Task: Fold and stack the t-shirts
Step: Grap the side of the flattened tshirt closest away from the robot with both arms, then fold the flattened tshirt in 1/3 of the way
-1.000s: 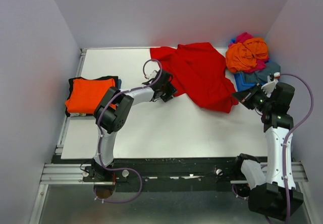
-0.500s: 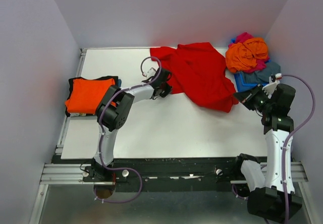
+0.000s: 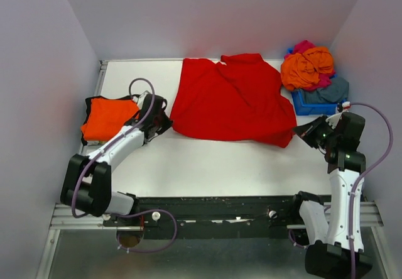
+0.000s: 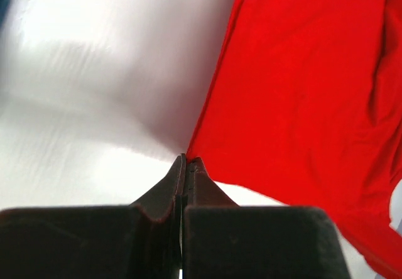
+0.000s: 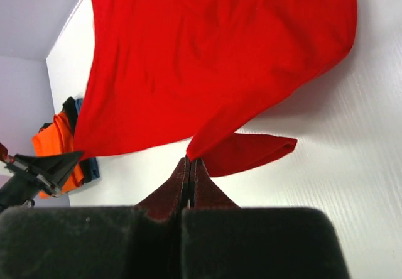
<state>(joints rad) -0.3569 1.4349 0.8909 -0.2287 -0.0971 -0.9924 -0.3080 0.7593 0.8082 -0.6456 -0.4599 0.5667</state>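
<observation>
A bright red t-shirt (image 3: 232, 100) hangs spread between my two grippers over the middle of the white table (image 3: 220, 166). My left gripper (image 3: 165, 123) is shut on its near left corner (image 4: 191, 155). At the near right edge of the shirt (image 5: 207, 78), my right gripper (image 3: 300, 131) is shut on the cloth. One red sleeve (image 5: 248, 153) trails onto the table under the right gripper. A folded orange t-shirt (image 3: 107, 119) lies on a black one (image 3: 135, 98) at the table's left edge. Orange (image 3: 306, 65), magenta (image 3: 303, 45) and grey-blue (image 3: 326, 92) t-shirts are heaped at the back right.
The heap of loose shirts sits in a blue plastic bin (image 3: 311, 103) at the back right corner. Grey walls close in the table at the left, back and right. A metal rail (image 3: 220, 213) runs along the near edge by the arm bases.
My left gripper shut on the red shirt's corner and pulled it left. The crumpled shirt now hangs stretched wide. The right gripper shifted slightly right, still shut on its edge.
</observation>
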